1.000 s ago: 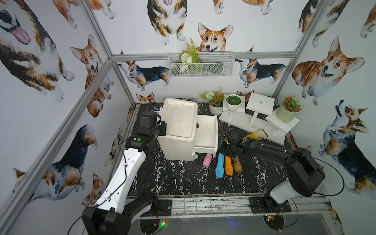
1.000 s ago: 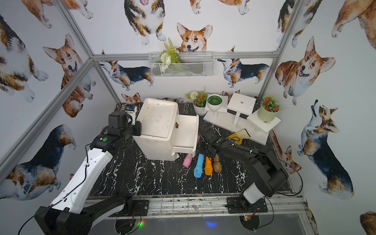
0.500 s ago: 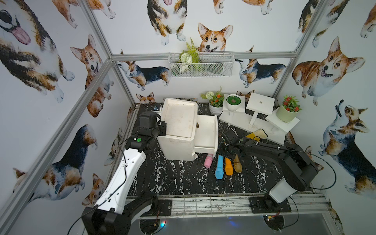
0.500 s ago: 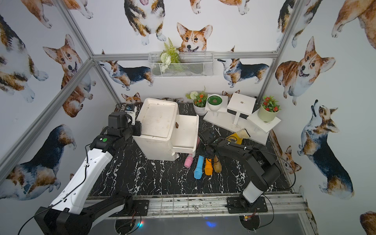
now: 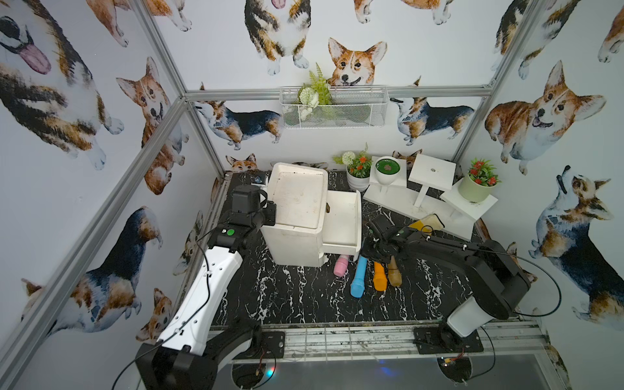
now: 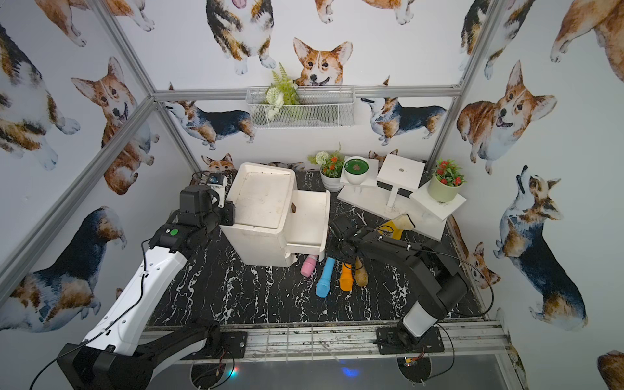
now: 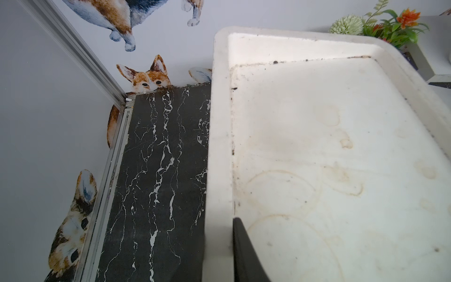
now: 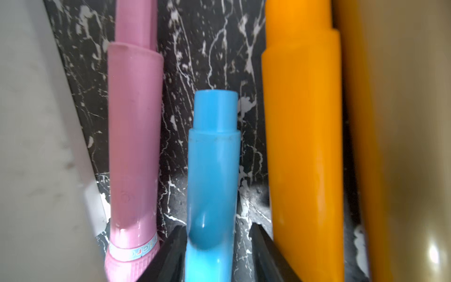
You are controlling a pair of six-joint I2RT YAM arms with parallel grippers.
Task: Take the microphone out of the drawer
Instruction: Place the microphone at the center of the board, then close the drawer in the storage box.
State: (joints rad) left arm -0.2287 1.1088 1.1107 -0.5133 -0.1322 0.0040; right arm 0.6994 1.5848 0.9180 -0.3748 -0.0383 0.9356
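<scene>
- The blue microphone (image 5: 358, 277) lies flat on the black marble table (image 5: 290, 304). It is outside the drawer (image 5: 341, 219), just in front of the drawer's front panel.
- The right gripper (image 8: 217, 227) straddles the microphone's handle with its jaws apart. One finger (image 8: 170, 249) sits at the blue plastic, and a strip of table shows between the handle and the other finger.
- Three more microphones lie alongside, roughly parallel: a pink microphone (image 5: 340, 266) with its narrow end beside the drawer front, an orange microphone (image 5: 380, 278), and a tan microphone (image 5: 394, 273) touching the orange one.
- In the right wrist view the pink microphone carries a pale band with coloured letters, too partial to read.
- The drawer is pulled out of the white cabinet (image 5: 297, 202) and shows its white floor. A small brown piece sits at its edge toward the cabinet; I cannot tell what it is.
- The cabinet's top is a shallow tray marked with brownish ring stains.
- The left gripper (image 5: 268, 214) is closed on the tray's raised rim, with one dark finger (image 7: 244, 256) inside it.
- A white stand (image 5: 418, 199) at the back holds a white pot (image 5: 387, 170) with a green top and a green pot (image 5: 474, 190) of red flowers.
- A wire basket (image 5: 364, 111) on the wall holds fern leaves and a white flower.
</scene>
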